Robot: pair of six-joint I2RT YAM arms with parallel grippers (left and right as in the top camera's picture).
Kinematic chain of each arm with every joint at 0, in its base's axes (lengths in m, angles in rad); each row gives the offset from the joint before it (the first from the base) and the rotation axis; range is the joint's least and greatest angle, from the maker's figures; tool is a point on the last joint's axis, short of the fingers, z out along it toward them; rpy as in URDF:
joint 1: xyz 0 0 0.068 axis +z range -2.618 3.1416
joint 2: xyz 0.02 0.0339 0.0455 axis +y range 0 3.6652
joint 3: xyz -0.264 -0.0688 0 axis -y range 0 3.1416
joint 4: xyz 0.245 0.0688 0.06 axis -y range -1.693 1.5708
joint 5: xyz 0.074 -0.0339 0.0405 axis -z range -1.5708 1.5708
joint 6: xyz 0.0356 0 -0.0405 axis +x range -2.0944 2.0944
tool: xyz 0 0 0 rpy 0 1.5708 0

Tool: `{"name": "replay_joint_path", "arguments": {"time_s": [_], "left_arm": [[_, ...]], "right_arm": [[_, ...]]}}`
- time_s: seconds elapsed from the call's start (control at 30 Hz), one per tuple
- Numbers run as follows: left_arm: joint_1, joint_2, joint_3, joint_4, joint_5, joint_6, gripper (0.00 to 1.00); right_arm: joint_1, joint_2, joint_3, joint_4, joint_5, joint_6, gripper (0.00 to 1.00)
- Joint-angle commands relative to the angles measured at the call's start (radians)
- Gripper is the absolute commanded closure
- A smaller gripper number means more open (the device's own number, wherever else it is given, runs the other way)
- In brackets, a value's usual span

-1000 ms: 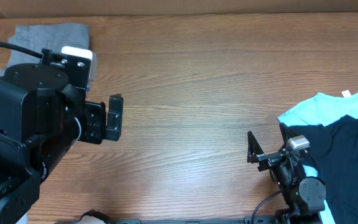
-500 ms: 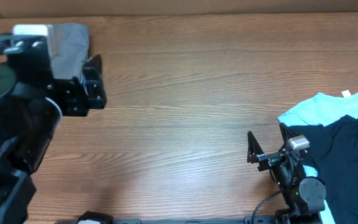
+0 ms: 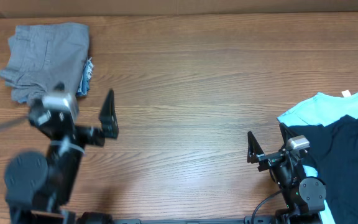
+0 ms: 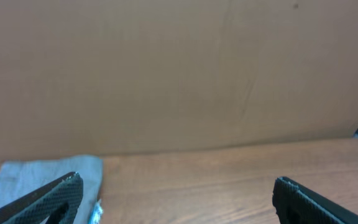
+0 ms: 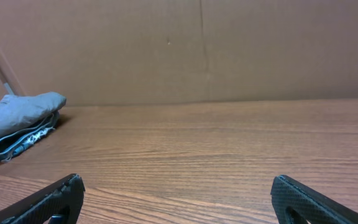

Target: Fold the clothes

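The grey shorts (image 3: pixel 45 56) lie at the far left corner of the table (image 3: pixel 185 93), folded into a compact, roughly square bundle. They rest on top of a pair of denim shorts (image 3: pixel 86 78), of which only a frayed blue edge shows at the right side. From the right wrist view the bundle (image 5: pixel 23 115) reads as a low, layered stack, grey over blue.

Judging by how it lies, the folding of this garment is done and it is set aside. Neither arm touches it.

The left gripper (image 3: pixel 107 115) hangs just nearer than the bundle and to its right, clear of the cloth. Its jaws are spread wide with nothing between them, and bare wood shows between them in its own wrist view.

The right gripper (image 3: pixel 267 148) sits low at the near right, also spread wide and empty, beside the unfolded pile.

That pile is a light-blue T-shirt (image 3: pixel 328 106) with a black garment (image 3: pixel 347 155) lapping over its nearer part.

If more folding is wanted, the next move would be to pull one of these onto the open middle of the table and spread it flat. The right arm is best placed to start that.

No basket, bin or box shows in any view; the folded things simply stack on the tabletop.
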Motion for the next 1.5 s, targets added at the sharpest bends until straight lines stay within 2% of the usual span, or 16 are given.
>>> {"name": "replay_joint_path", "arguments": {"time_s": [0.0, 0.2, 0.53, 0.73, 1.07, 1.47], "left_arm": [[0.007, -0.135, -0.156, 0.079, 0.061, 0.105, 0.00], [0.007, -0.352, -0.421, 0.217, 0.080, 0.181, 0.00], [0.005, -0.582, -0.763, 0.471, 0.081, 0.180, 0.00], [0.005, -0.580, -0.921, 0.615, 0.081, 0.180, 0.00], [0.003, -0.580, -0.936, 0.319, 0.079, 0.159, 0.00], [0.003, -0.579, -0.936, 0.324, 0.076, 0.159, 0.00]], "right_arm": [[-0.002, -0.005, -0.010, 0.003, -0.002, 0.000, 0.00], [-0.002, -0.005, -0.010, 0.003, -0.002, 0.000, 0.00], [-0.002, -0.005, -0.010, 0.003, -0.002, 0.000, 0.00], [-0.002, -0.005, -0.010, 0.003, -0.002, 0.000, 0.00], [-0.002, -0.005, -0.010, 0.003, -0.002, 0.000, 0.00], [-0.002, -0.005, -0.010, 0.003, -0.002, 0.000, 0.00]]}}
